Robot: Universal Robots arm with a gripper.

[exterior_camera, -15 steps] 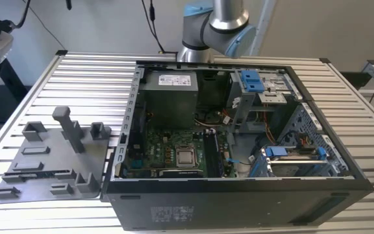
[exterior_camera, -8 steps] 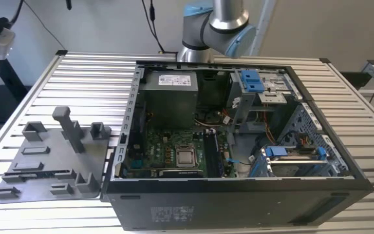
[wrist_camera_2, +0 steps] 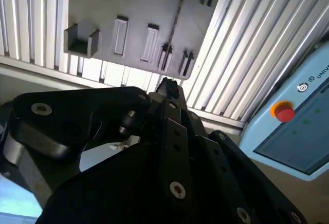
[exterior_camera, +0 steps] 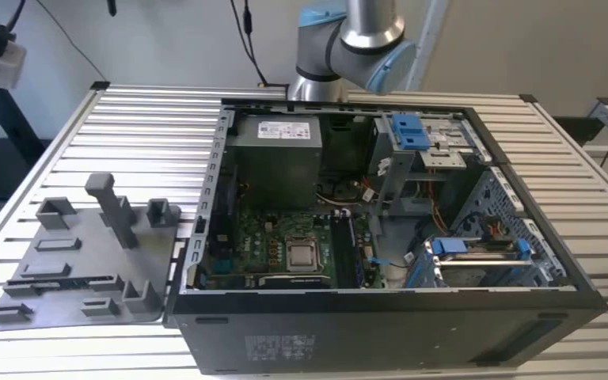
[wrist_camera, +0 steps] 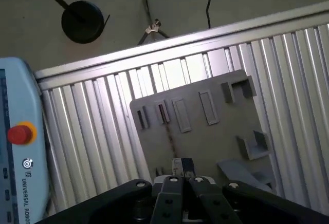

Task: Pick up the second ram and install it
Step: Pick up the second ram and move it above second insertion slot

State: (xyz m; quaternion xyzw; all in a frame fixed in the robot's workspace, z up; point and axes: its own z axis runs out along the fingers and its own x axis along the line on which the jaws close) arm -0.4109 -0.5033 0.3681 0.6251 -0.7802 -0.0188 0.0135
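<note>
The second ram (exterior_camera: 61, 283) stands on edge in the gray tray (exterior_camera: 88, 261) at the exterior view's left, as a long dark strip. Seen from far above in both wrist views, it is a thin dark line (wrist_camera: 169, 139) (wrist_camera_2: 176, 18) running across the tray (wrist_camera: 205, 131) from one of its narrow slots. My gripper (wrist_camera: 181, 168) (wrist_camera_2: 167, 86) hangs high over the tray. Its fingertips are drawn together with nothing between them, well apart from the ram. In the pictures they line up with one end of the stick.
The open computer case (exterior_camera: 389, 229) lies beside the tray, with its green motherboard (exterior_camera: 283, 245) and dark memory slots (exterior_camera: 341, 249) exposed. The tray carries a tall upright post (exterior_camera: 108, 206). A pendant with a red button (wrist_camera: 20, 134) lies past the table's edge.
</note>
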